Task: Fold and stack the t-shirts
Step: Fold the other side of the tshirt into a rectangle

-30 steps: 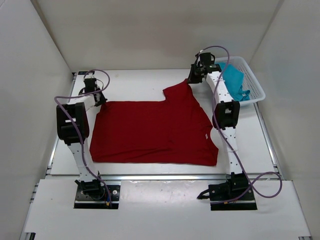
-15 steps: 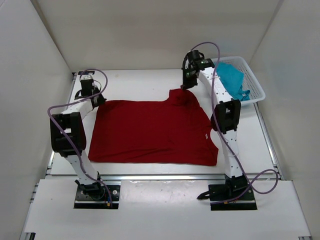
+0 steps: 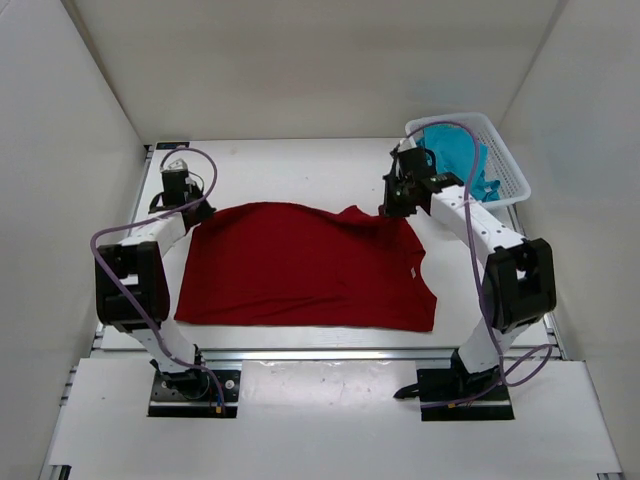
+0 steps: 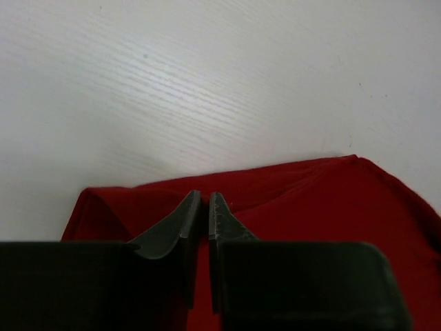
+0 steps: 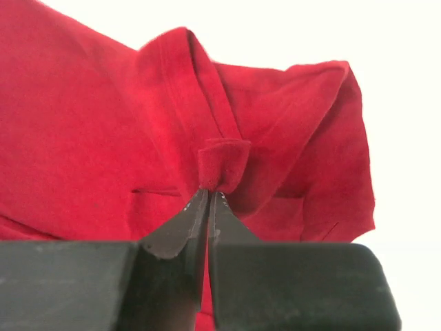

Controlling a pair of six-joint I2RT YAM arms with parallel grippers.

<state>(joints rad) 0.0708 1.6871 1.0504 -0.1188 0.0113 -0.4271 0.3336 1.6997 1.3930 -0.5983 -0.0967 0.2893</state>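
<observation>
The dark red t-shirt [image 3: 300,270] lies spread on the white table between the arms. My left gripper [image 3: 201,209] sits at its far left corner; in the left wrist view my gripper [image 4: 204,197] is closed on the red cloth [image 4: 331,207] near its edge. My right gripper [image 3: 387,213] is shut on a pinched fold of the shirt's far right part, seen close up in the right wrist view, where my gripper [image 5: 209,194] holds bunched red cloth [image 5: 89,124]. The teal-blue t-shirt [image 3: 462,152] lies in the basket. The lavender shirt is out of view.
The white mesh basket [image 3: 510,180] stands at the far right corner of the table, just behind my right forearm. White walls enclose the table on three sides. Bare table [image 3: 290,165] shows beyond the red shirt.
My right gripper has drawn the shirt's far right part back toward me and up off the table. My left gripper shifted slightly at the far left corner.
</observation>
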